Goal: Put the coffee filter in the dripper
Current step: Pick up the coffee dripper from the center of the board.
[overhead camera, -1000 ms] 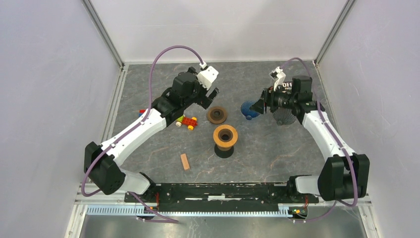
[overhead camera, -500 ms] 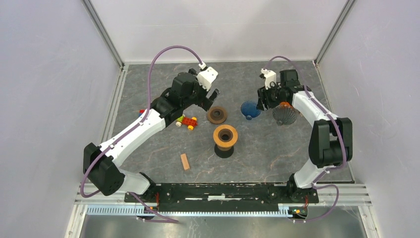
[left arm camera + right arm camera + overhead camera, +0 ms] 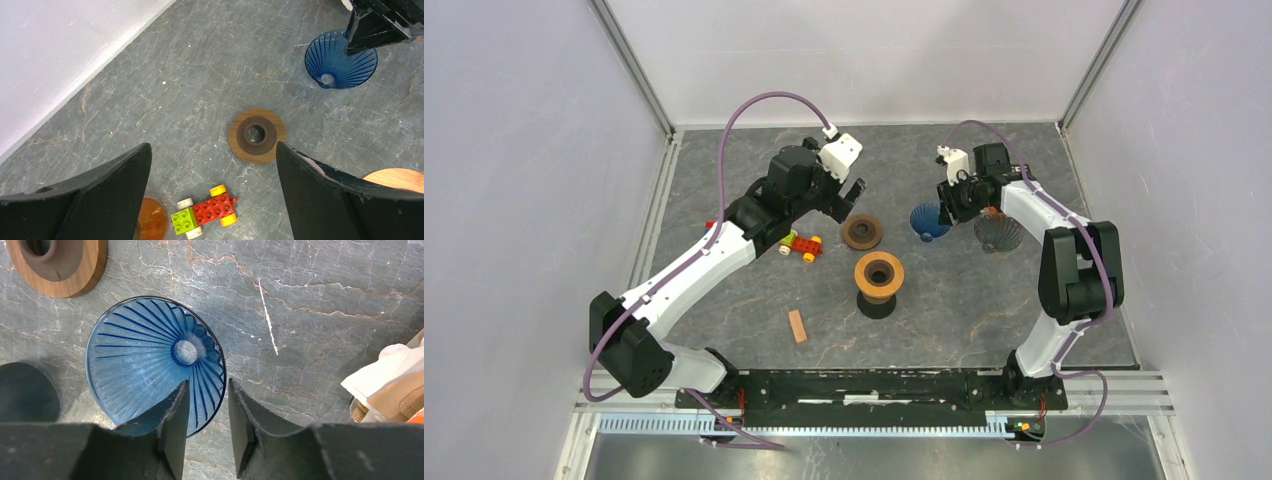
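Note:
The blue ribbed cone dripper (image 3: 927, 221) stands on the table at the right of centre. My right gripper (image 3: 946, 207) is at its near rim, jaws closing with the rim between them. In the right wrist view the dripper (image 3: 145, 360) lies just ahead of the gripper (image 3: 207, 386), rim and part of the inner wall showing in the gap. A white and tan papery thing (image 3: 390, 382) sits at the right edge; I cannot tell if it is the filter. My left gripper (image 3: 856, 190) is wide open and empty, high over the table (image 3: 213, 146).
A dark ribbed dripper (image 3: 999, 233) stands right of the blue one. A flat wooden ring (image 3: 862, 232) and a wooden stand on a black base (image 3: 879, 275) sit mid-table. A toy brick car (image 3: 802, 244), an orange disc (image 3: 150, 222) and a wooden block (image 3: 797, 326) lie to the left.
My right arm has swung back and left, uncovering the dark dripper; its gripper now comes at the blue dripper from the back right. The left arm has barely moved.

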`<state>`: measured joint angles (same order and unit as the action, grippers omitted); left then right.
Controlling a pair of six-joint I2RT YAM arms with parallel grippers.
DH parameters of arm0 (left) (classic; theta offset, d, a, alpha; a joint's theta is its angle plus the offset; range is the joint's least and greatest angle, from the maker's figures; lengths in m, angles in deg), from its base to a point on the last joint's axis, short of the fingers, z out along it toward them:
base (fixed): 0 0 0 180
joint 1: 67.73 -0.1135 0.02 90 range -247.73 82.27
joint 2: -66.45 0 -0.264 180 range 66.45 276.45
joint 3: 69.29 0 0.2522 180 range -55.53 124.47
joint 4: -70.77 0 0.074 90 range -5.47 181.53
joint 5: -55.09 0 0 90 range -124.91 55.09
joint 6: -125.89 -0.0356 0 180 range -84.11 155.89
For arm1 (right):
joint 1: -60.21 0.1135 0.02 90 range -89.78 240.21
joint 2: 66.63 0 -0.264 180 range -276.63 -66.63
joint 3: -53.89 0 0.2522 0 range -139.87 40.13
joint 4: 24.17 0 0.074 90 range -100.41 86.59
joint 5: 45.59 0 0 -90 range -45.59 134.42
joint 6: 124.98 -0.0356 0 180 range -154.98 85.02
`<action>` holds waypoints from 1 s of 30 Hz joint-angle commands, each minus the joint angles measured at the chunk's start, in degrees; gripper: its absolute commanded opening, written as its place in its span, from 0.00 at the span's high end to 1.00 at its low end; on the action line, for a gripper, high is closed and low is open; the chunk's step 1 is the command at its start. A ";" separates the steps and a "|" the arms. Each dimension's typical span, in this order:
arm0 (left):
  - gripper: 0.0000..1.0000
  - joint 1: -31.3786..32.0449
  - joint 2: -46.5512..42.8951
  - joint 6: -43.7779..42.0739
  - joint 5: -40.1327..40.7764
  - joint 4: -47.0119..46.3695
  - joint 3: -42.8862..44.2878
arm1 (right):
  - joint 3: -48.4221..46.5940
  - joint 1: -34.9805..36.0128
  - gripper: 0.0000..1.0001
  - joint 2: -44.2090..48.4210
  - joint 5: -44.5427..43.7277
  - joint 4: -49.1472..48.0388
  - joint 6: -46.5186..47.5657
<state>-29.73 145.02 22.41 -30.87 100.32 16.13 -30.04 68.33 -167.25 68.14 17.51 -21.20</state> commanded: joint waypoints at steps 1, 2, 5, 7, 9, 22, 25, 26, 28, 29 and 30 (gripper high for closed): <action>0.00 0.13 -1.56 3.27 -0.33 -2.18 1.12 | -2.65 0.00 0.63 -0.58 -1.38 -2.04 -0.48; 0.00 0.14 -1.52 3.27 -0.38 -2.15 1.05 | -2.64 0.04 0.65 -0.70 -1.52 -2.21 -0.72; 0.00 0.14 -1.57 3.20 -0.50 -2.39 0.81 | -2.86 0.01 0.73 -1.07 -1.80 -2.71 -1.92; 0.00 0.10 -1.52 3.12 -0.76 -2.28 0.76 | -3.43 0.05 0.83 -1.03 -1.04 -2.50 -2.90; 0.00 0.10 -1.69 3.06 -1.13 -1.65 1.01 | -4.38 0.08 0.95 -0.11 -0.85 -2.33 -3.55; 0.01 0.23 -1.88 -1.88 -21.69 20.26 13.99 | -25.57 0.31 1.00 8.25 10.01 20.16 -1.04; 0.06 0.49 -1.27 -1.90 -25.19 23.20 17.04 | -26.70 2.02 1.00 10.11 11.33 22.94 0.71; 0.07 0.58 -0.86 -1.95 -26.57 23.93 17.75 | -27.06 2.77 1.00 10.73 12.08 23.91 1.43; 0.10 0.95 0.10 -2.18 -27.84 24.88 19.09 | -28.30 4.22 1.00 11.26 14.40 25.96 2.03; 0.12 1.09 0.69 -1.81 -27.87 24.93 19.67 | -28.14 5.11 1.00 11.85 14.97 26.31 2.08; 0.13 1.11 1.13 -1.36 -28.20 24.90 20.11 | -28.20 6.67 1.00 12.17 14.80 27.05 2.53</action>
<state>-29.27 144.76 22.17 -53.56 121.66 32.66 -56.34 71.22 -156.94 77.95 38.28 -20.98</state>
